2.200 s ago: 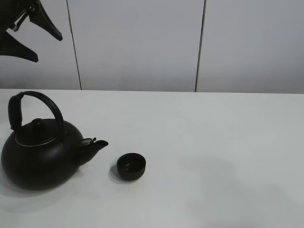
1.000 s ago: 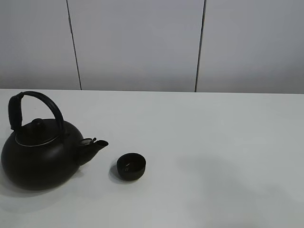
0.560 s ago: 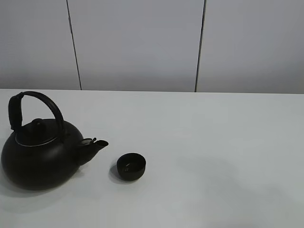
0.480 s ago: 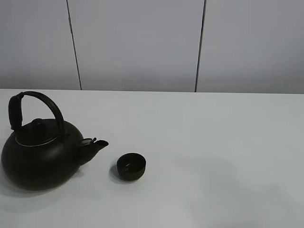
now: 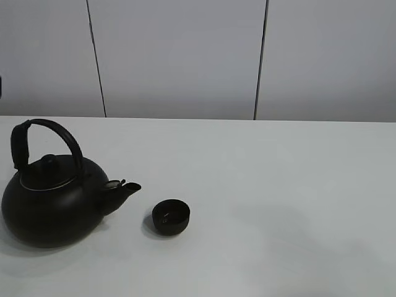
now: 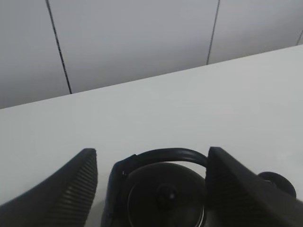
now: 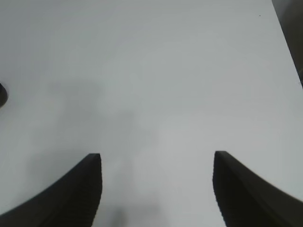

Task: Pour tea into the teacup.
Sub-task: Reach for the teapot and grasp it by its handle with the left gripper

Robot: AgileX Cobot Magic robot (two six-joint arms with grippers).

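A big round black kettle (image 5: 52,201) with an arched handle stands at the table's left, its spout pointing right. The teacup (image 5: 171,216), small, low and matte black, stands just right of the spout, apart from it. My left gripper (image 6: 151,151) is open and empty, high above the kettle (image 6: 161,194), whose handle shows between the two fingers (image 6: 61,189). A small dark round shape by the other finger looks like the teacup (image 6: 279,182). My right gripper (image 7: 157,154) is open and empty over bare table. Only a dark tip of the left gripper shows in the exterior view.
The white table (image 5: 278,185) runs back to a grey panelled wall (image 5: 185,55). In the right wrist view the table's edge (image 7: 286,38) shows as a dark strip, and a dark sliver (image 7: 1,94) sits at the picture's border.
The left gripper, seen at the upper left of the exterior view 2.2 s ago, has almost left that view. Kettle and teacup have not moved.
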